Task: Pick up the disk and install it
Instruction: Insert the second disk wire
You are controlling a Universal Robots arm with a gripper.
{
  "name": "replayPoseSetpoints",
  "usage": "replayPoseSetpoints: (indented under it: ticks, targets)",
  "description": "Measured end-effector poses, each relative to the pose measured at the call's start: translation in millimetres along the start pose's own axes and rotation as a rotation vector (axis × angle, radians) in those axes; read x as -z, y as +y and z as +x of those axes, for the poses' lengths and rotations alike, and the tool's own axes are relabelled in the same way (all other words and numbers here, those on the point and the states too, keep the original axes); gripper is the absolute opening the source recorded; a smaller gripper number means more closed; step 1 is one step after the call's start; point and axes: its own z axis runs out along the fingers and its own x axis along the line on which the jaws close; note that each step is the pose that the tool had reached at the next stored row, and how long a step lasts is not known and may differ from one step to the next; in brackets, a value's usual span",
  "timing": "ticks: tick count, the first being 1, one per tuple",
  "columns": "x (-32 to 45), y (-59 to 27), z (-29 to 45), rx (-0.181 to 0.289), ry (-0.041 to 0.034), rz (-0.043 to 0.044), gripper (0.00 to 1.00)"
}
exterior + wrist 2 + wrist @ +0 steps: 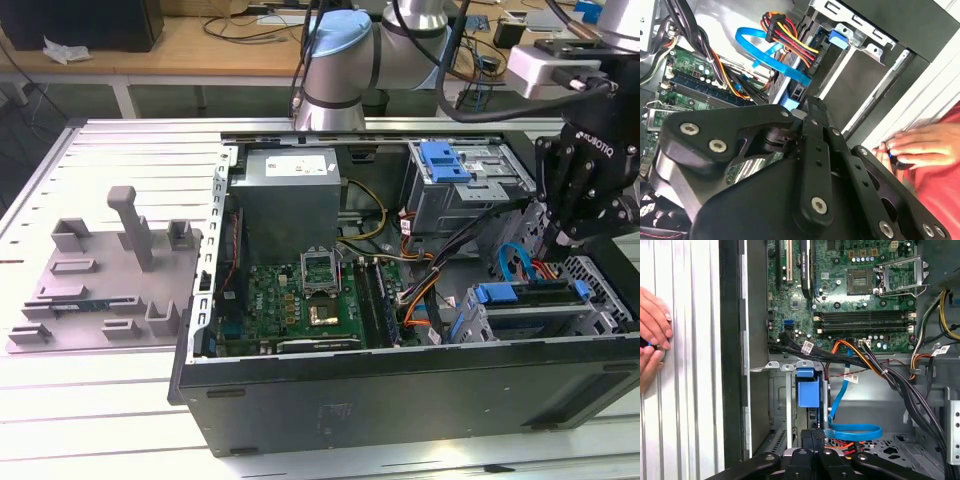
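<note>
The disk [530,296] sits in the lower drive cage at the exterior view's right, inside the open computer case. Its blue caddy rail faces up. Both wrist views show it edge-on, as a blue caddy end [807,387] and a thin silver-blue strip [786,80]. My gripper [553,238] hangs just above that top edge, near the end away from the motherboard. The black fingers [812,436] are pressed together with nothing visible between them, so the gripper is shut. I cannot tell whether the tips [807,102] touch the caddy.
A blue data cable [855,432] loops beside the fingers, with red-yellow power leads [790,32] close by. The upper drive cage carries a fixed blue bracket [445,160]. A person's hand [652,335] rests on the slatted table outside the case wall. A grey fixture [110,280] lies at the left.
</note>
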Motion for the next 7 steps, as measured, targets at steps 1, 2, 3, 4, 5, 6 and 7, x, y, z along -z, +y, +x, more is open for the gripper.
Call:
replayPoseSetpoints:
  ticks: [1,2,3,4,5,6,7]
  targets:
    - [0.0,0.0,-0.1,0.0,0.0003,0.0,0.11]
    - [0.0,0.0,0.0,0.0,0.0007,0.0001,0.11]
    - [0.0,0.0,-0.1,0.0,0.0009,0.0001,0.11]
    - [0.0,0.0,0.0,0.001,0.0016,0.0002,0.11]
    - [0.0,0.0,-0.1,0.001,0.0022,0.0004,0.11]
    - [0.0,0.1,0.0,0.001,0.0024,0.0004,0.11]
    - [0.0,0.1,0.0,0.001,0.0025,0.0004,0.11]
